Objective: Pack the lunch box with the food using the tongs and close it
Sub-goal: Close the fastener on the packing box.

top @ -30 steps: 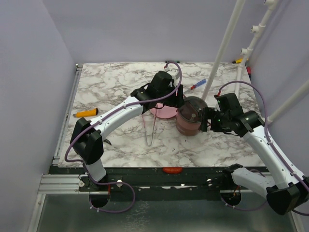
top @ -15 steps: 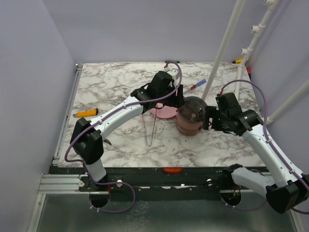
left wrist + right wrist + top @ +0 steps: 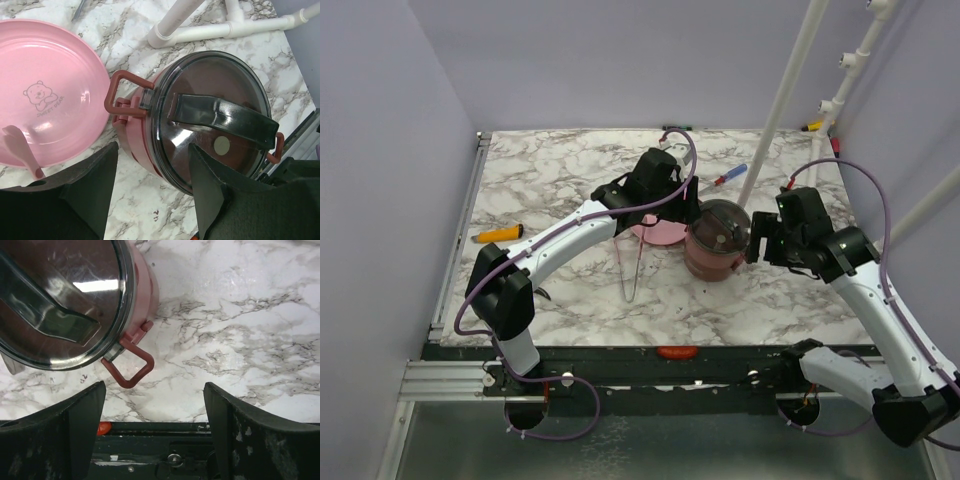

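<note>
The round dusty-red stacked lunch box [image 3: 716, 245] stands upright on the marble counter [image 3: 550, 170], just right of the flat pink plate [image 3: 50, 90], with its clear grey top lid [image 3: 210, 115] seated. The left gripper [image 3: 152, 167] hovers at its left side, fingers [image 3: 90, 190] apart and empty. The right gripper [image 3: 152, 390] hangs by the red side latch [image 3: 131, 371], fingers spread on nothing. Whether the latches are locked cannot be told. An off-centre push on one could slide or tip the tall stack onto the plate.

Pink plate [image 3: 65, 55] — bear drawing [image 3: 41, 95]; beneath it, faintly, "SWEET BEAR"
</note>
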`<act>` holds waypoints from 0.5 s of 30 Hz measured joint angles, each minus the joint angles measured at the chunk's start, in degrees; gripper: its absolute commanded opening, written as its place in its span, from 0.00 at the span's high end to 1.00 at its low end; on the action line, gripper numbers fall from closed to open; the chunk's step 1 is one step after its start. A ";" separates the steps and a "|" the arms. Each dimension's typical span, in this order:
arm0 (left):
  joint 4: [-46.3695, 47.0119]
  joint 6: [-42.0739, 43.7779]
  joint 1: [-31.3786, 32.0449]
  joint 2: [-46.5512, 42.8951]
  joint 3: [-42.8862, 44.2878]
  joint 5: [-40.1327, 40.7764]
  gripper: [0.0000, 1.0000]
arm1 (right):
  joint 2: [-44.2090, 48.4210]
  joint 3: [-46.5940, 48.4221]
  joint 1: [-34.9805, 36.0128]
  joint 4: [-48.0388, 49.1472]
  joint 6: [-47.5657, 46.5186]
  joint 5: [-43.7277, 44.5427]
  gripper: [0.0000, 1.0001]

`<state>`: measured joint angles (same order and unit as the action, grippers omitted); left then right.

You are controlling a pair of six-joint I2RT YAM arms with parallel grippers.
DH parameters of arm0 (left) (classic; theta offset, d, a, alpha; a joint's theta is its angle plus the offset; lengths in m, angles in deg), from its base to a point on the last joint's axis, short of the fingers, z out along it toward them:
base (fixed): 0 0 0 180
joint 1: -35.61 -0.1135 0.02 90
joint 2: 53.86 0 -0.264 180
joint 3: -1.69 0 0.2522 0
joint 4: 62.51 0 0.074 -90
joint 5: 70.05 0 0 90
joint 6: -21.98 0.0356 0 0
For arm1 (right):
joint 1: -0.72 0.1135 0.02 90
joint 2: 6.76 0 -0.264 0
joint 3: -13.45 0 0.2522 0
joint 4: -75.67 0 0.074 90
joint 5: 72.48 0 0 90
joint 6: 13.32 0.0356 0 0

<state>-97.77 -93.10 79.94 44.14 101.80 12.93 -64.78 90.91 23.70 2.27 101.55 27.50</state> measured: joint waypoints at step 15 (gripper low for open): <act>-0.04 0.90 0.00 -0.02 0.00 3.87 0.40 | -4.98 -0.09 0.00 -6.97 7.04 8.33 0.28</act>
<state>-97.81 -92.20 79.94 44.11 101.80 16.79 -69.76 90.82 23.70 -4.70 108.58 35.82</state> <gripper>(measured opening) 0.595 0.717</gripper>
